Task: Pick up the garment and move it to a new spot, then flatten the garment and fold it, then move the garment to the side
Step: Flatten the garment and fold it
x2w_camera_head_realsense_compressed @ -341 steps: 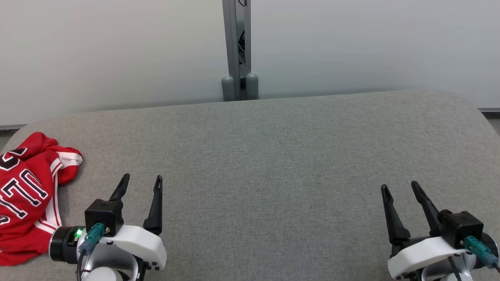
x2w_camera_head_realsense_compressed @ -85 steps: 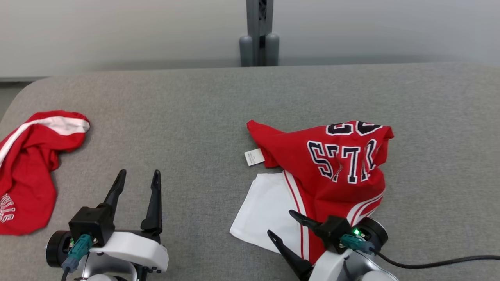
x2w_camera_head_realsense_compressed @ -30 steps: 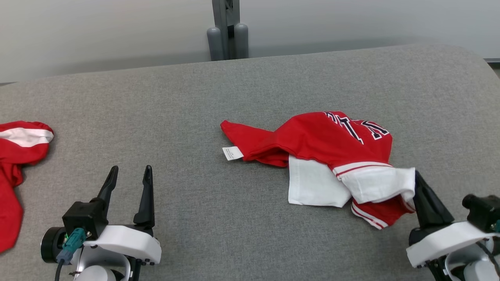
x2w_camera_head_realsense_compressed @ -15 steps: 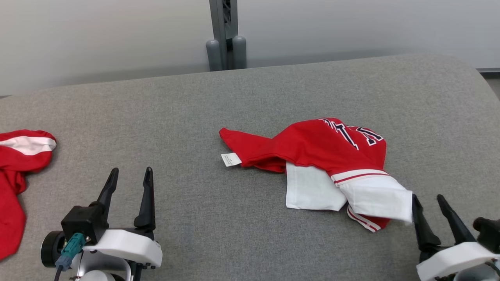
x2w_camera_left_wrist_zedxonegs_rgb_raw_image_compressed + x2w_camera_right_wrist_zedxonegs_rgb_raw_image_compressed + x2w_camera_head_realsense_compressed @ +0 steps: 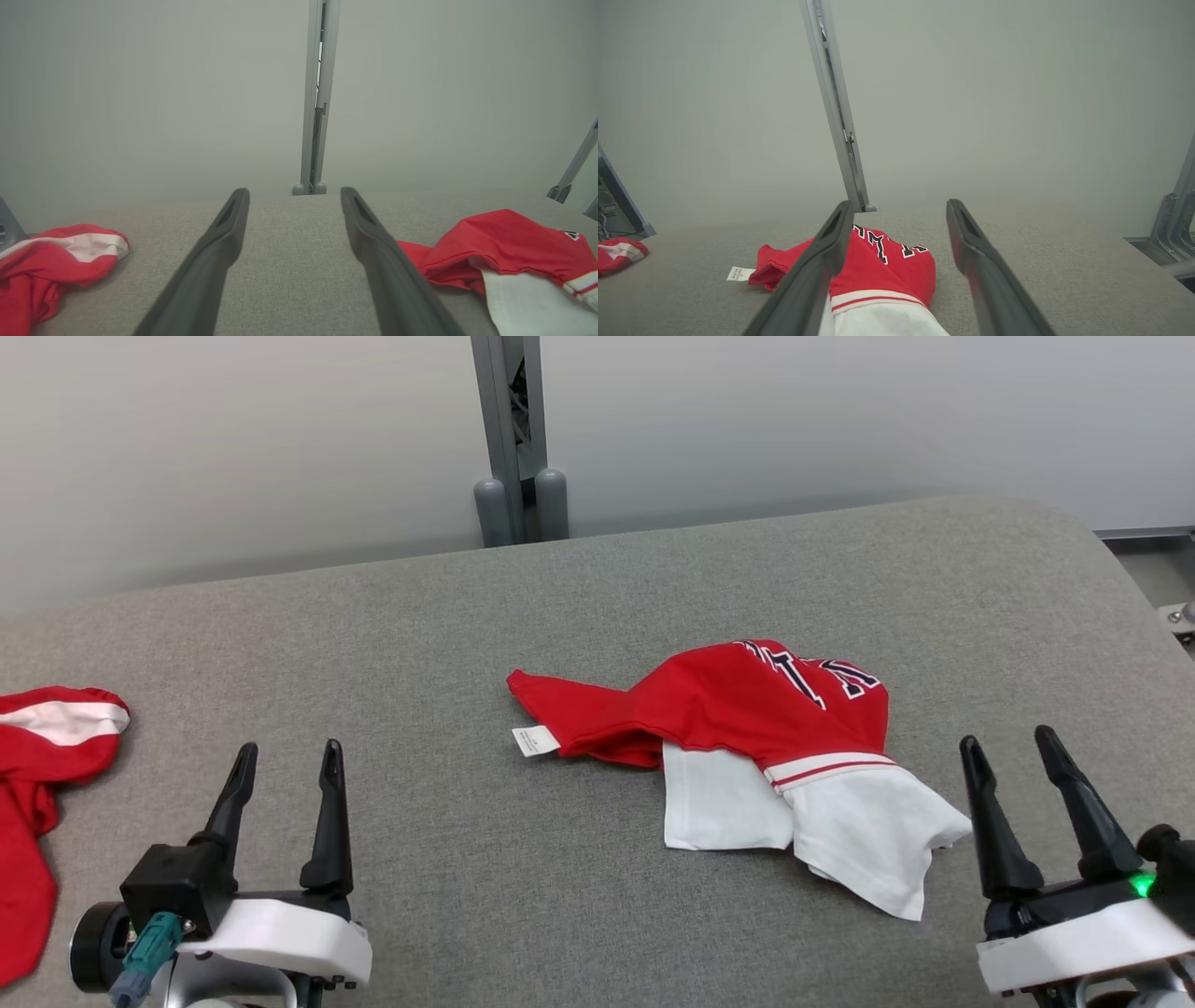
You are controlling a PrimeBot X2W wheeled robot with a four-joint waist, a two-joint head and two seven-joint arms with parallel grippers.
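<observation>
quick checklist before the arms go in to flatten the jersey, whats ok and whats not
1. Garment lies mid-table, within both arms' side: ok.
2. Right gripper open, holding no cloth, just right of the garment: ok.
3. Left gripper open and empty: ok.
4. Garment flat: not ok; it is bunched, with the white panels overlapping and the lettering creased.
5. Second red garment lies apart at the table's left edge: ok.
6. Which white edge is hem or sleeve: cannot tell.
</observation>
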